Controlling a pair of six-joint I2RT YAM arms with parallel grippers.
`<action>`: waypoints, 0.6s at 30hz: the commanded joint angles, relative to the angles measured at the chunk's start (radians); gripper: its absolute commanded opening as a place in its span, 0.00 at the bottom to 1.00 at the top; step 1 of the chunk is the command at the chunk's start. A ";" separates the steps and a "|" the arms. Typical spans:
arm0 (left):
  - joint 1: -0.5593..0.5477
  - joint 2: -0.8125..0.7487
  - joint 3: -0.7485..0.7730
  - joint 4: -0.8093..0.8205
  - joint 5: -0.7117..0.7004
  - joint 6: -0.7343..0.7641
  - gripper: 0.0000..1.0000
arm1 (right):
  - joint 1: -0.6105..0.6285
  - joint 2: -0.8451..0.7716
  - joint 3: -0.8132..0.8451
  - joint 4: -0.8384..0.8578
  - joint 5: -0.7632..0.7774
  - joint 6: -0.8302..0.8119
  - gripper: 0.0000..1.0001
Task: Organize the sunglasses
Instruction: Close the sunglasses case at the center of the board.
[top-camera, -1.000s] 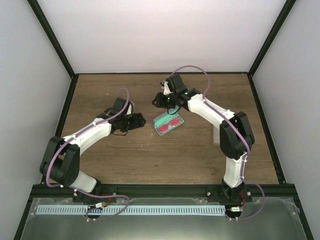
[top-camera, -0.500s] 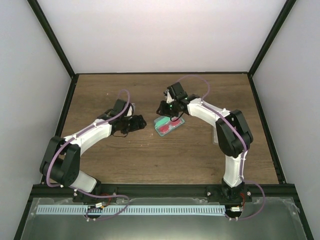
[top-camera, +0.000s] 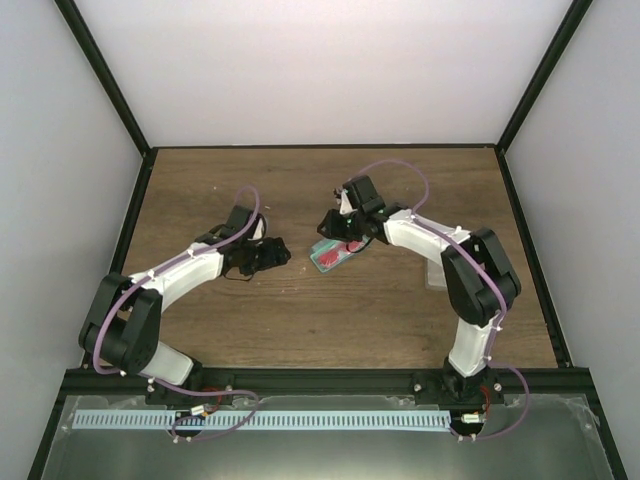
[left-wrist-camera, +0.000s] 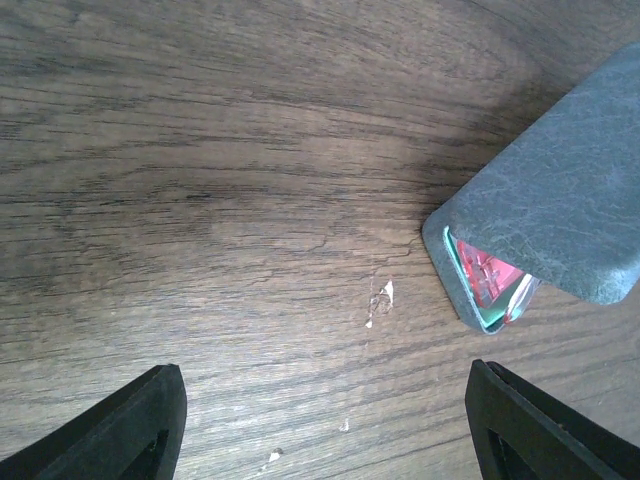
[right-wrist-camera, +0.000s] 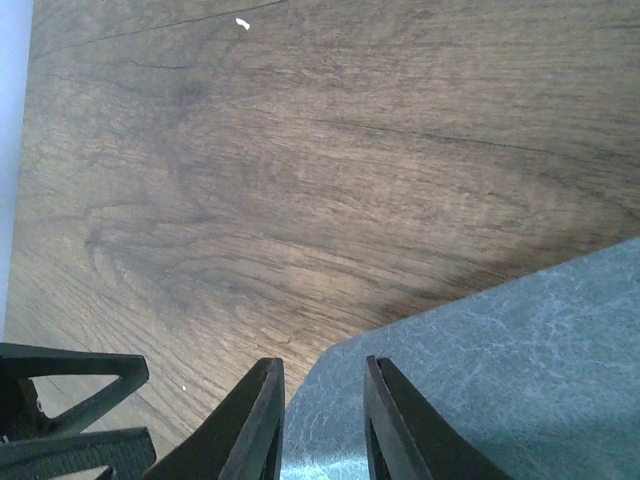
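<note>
Left gripper (top-camera: 272, 252): jaws stood wide apart with nothing between them. It hung low over the wood just left of the case (left-wrist-camera: 560, 190), not touching it.
Table (top-camera: 300, 320): dark wood grain, with a few pale flecks just left of the case.
Case: blue-grey and oblong, it lay on the table between the two grippers.
Lid (right-wrist-camera: 500, 370): tilted partway down over the case's base, so the case gaped toward the left gripper.
Lining (left-wrist-camera: 462, 285): green, showed as a thin edge inside the case's open end.
Sunglasses (left-wrist-camera: 485, 275): the red-orange pair sat inside the case under the tilted lid. Only a sliver showed in the left wrist view, a bit more from the top camera.
Right gripper (right-wrist-camera: 322, 365): sat at a corner of the case's lid, fingers close together with a narrow gap. The lid's corner showed in that gap. Couldn't tell whether it was clamped on the lid or just against it.
</note>
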 joint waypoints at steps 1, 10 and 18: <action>-0.004 -0.029 -0.021 0.022 -0.010 -0.016 0.79 | -0.004 0.000 -0.086 -0.083 0.011 0.008 0.24; -0.004 -0.026 -0.034 0.032 -0.004 -0.025 0.79 | -0.004 -0.019 -0.137 -0.065 0.008 0.013 0.25; -0.003 -0.035 -0.023 0.023 -0.015 -0.018 0.79 | -0.004 -0.023 -0.126 -0.061 0.000 0.015 0.25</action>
